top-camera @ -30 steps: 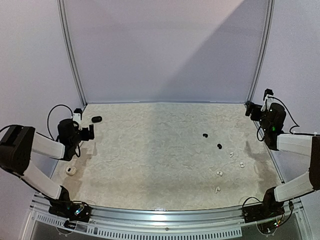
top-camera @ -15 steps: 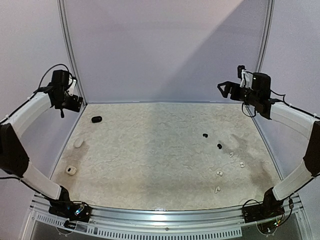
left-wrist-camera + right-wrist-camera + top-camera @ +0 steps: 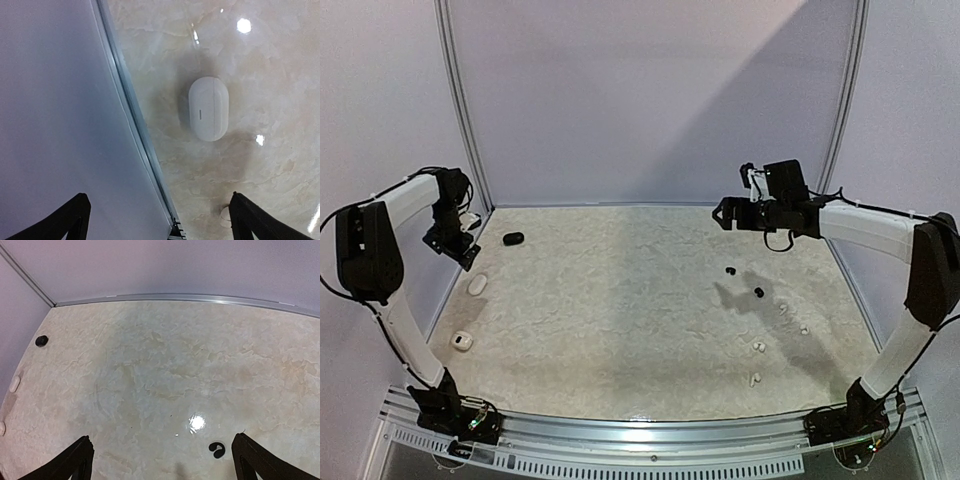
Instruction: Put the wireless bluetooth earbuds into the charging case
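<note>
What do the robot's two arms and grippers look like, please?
Both the left arm and right arm have white tubular links with bulky black joints. Black cables loop near each wrist. The left gripper and right gripper are black, with tapering fingers.

Glossy marbled table (image 3: 280,75), smooth white plastic case (image 3: 209,108) (matt)

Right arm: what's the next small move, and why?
Probably lower the right claw toward the nearest black earbud, nudging sideways to centre it. The claw is open and empty, well above the table. That bud lies loose and sits off-centre, low in the wrist view.
</note>
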Robot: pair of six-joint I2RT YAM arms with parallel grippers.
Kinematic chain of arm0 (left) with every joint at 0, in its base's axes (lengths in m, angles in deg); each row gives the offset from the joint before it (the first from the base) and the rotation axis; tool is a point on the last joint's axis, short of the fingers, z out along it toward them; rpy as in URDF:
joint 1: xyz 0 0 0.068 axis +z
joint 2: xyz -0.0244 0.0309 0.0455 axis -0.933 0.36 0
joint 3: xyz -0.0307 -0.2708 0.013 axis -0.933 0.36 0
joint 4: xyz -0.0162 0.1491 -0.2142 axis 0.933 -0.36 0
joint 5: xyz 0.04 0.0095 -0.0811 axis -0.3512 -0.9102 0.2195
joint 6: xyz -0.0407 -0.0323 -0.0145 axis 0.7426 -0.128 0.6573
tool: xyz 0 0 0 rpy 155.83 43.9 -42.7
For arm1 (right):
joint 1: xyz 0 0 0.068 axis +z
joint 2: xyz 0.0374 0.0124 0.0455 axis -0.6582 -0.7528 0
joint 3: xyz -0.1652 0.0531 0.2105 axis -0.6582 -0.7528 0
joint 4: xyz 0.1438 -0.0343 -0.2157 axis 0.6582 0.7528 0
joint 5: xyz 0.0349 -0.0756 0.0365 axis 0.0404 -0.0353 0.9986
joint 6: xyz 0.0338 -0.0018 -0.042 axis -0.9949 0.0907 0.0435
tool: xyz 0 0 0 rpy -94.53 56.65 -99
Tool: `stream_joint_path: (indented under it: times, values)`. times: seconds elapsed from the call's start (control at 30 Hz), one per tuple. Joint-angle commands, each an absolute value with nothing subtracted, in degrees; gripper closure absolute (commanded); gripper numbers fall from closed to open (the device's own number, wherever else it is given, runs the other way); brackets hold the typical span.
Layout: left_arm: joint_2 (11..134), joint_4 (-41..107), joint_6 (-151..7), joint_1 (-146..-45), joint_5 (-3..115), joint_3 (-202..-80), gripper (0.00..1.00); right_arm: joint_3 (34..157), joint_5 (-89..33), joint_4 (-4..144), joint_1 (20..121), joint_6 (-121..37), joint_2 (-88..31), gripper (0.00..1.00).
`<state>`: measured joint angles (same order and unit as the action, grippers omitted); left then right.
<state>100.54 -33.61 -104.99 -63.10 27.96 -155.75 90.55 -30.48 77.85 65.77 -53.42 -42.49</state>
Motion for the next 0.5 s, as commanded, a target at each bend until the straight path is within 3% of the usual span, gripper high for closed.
stream_joint_path:
  times: [0.0, 0.27, 0.47]
  values:
    - [107.04, -35.11, -107.37, -61.74, 35.40, -156.79, 0.03, 94.34, -30.62, 80.07, 66.61, -55.00, -44.73, 0.02]
    - [111.30, -27.92, -107.70, -60.21, 42.73, -156.10, 0.01, 96.28, -30.44, 81.01, 67.97, -55.00, -46.55, 0.02]
    - [116.03, -27.53, -106.80, -60.20, 41.83, -156.15, 0.25, 96.96, -30.55, 81.48, 68.63, -55.80, -47.46, 0.02]
